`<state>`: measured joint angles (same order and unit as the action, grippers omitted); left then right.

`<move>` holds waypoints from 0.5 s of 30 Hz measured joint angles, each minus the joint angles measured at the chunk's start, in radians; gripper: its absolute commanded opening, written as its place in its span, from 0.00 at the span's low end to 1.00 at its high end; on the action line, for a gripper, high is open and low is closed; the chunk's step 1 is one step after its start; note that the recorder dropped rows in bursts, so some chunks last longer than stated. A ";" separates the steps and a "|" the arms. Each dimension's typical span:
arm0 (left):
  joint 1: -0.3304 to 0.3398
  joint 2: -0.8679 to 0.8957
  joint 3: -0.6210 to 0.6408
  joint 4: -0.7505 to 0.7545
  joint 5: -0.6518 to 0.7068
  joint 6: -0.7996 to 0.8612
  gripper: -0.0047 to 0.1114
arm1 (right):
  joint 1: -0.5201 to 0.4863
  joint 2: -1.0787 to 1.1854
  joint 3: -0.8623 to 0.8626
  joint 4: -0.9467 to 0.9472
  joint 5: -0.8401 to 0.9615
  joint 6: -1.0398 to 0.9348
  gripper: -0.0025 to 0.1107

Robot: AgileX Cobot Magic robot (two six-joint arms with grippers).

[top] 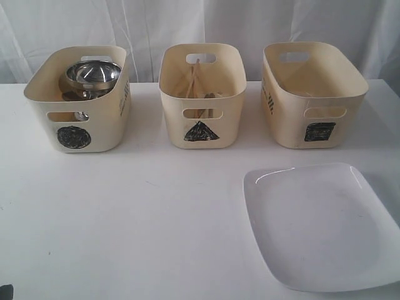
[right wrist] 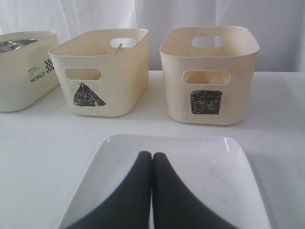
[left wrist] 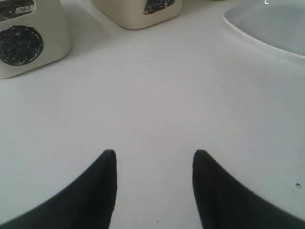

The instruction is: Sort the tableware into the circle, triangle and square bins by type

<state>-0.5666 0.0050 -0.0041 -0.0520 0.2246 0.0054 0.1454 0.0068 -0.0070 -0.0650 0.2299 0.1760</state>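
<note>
Three cream bins stand in a row at the back. The circle bin (top: 78, 100) on the left holds a steel bowl (top: 94, 74) on other steel ware. In the middle, the triangle bin (top: 201, 94) holds wooden chopsticks (top: 195, 81) and cutlery. The square bin (top: 312, 94) is on the right. A large white square plate (top: 319, 225) lies flat at the front right. My left gripper (left wrist: 155, 155) is open over bare table, nothing between its fingers. My right gripper (right wrist: 152, 155) is shut and empty, above the plate (right wrist: 209, 167) and facing the square bin (right wrist: 207, 74).
A white curtain hangs behind the white table (top: 125, 219). Seen from the left wrist, the circle bin (left wrist: 28, 43) and triangle bin (left wrist: 138, 12) are ahead, and the plate's edge (left wrist: 271, 28) is off to one side. Only a bit of the left gripper shows in the exterior view.
</note>
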 measured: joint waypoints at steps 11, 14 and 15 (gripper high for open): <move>0.083 0.000 0.000 0.000 0.004 0.000 0.50 | 0.000 0.000 0.000 0.000 0.000 0.000 0.02; 0.087 0.000 0.000 0.000 0.004 0.000 0.50 | 0.000 0.000 0.000 0.000 0.000 0.000 0.02; 0.087 0.000 0.000 0.000 0.004 0.000 0.50 | 0.000 0.000 0.000 0.000 0.000 0.000 0.02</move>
<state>-0.4798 0.0050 -0.0041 -0.0520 0.2286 0.0054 0.1454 0.0068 -0.0070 -0.0650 0.2299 0.1760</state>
